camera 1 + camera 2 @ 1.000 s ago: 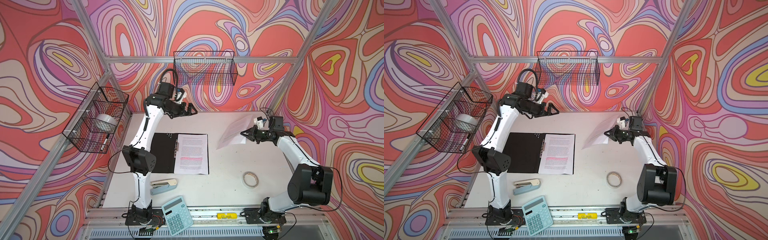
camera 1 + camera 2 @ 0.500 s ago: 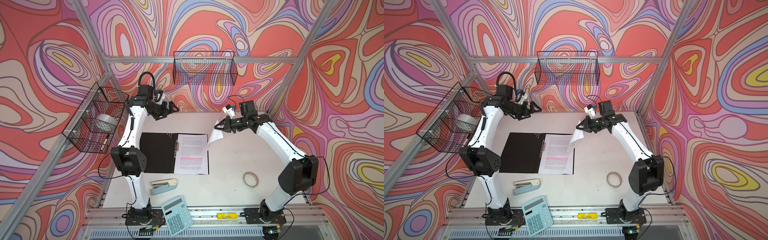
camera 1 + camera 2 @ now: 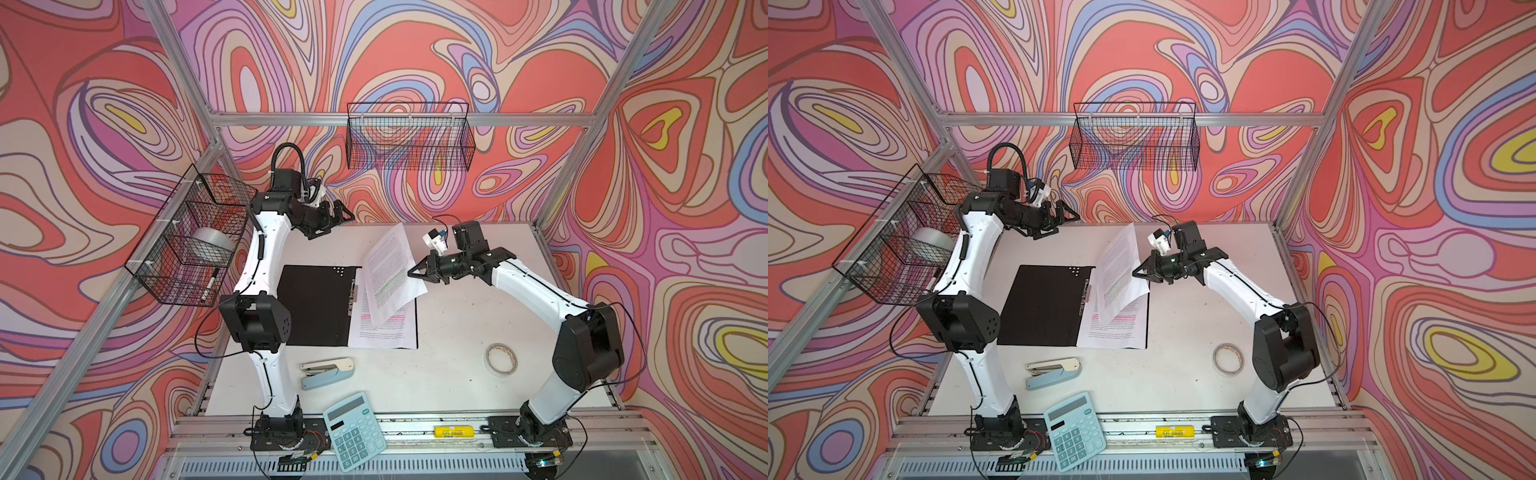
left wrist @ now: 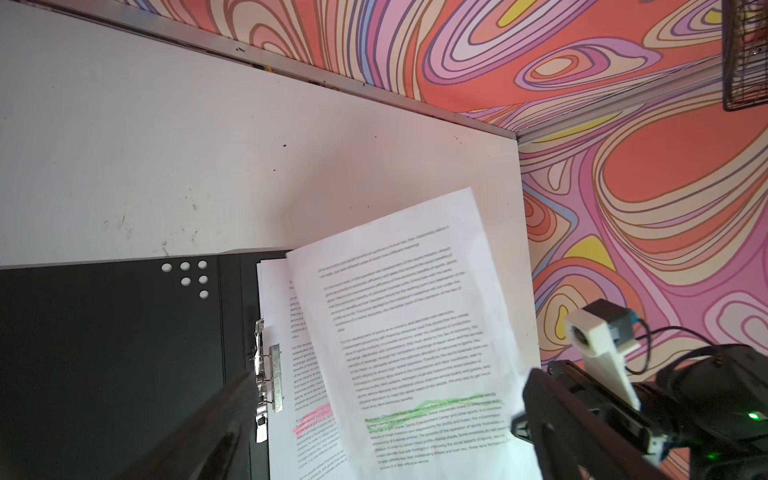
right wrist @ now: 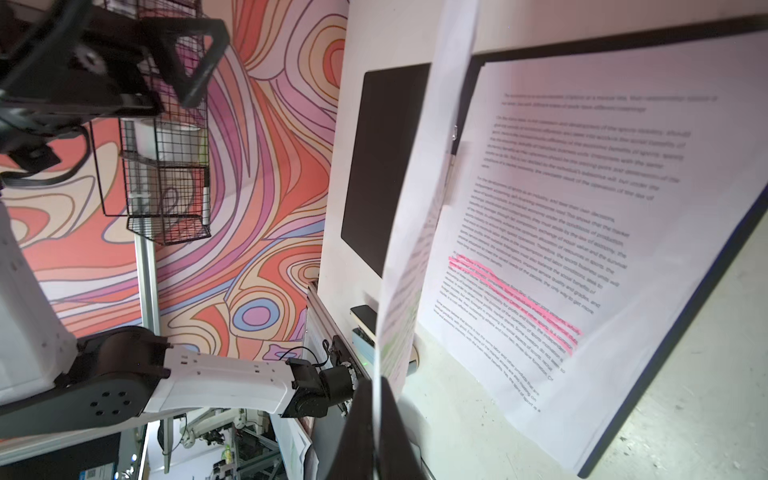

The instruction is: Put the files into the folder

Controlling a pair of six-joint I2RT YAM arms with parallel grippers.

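The folder [image 3: 316, 303] [image 3: 1042, 307] lies open on the table, black inside, with a metal clip [image 4: 266, 374] at its spine. One sheet of the files [image 3: 386, 328] [image 5: 582, 228], marked pink, lies on its right half. My right gripper [image 3: 411, 273] [image 3: 1136, 273] [image 5: 376, 415] is shut on the edge of a second sheet [image 3: 388, 270] [image 4: 415, 332], marked green. That sheet hangs tilted over the lying one. My left gripper [image 3: 338, 212] [image 3: 1065, 216] is open and empty, raised near the back wall behind the folder.
A stapler [image 3: 328, 372], a teal calculator [image 3: 354, 430] and a tape roll [image 3: 501, 359] lie toward the table's front. One wire basket [image 3: 191, 237] hangs on the left frame and another wire basket [image 3: 409, 141] on the back rail.
My right gripper has carried its sheet leftward from the table's right side to above the folder. The left arm has drawn back toward the rear left corner.
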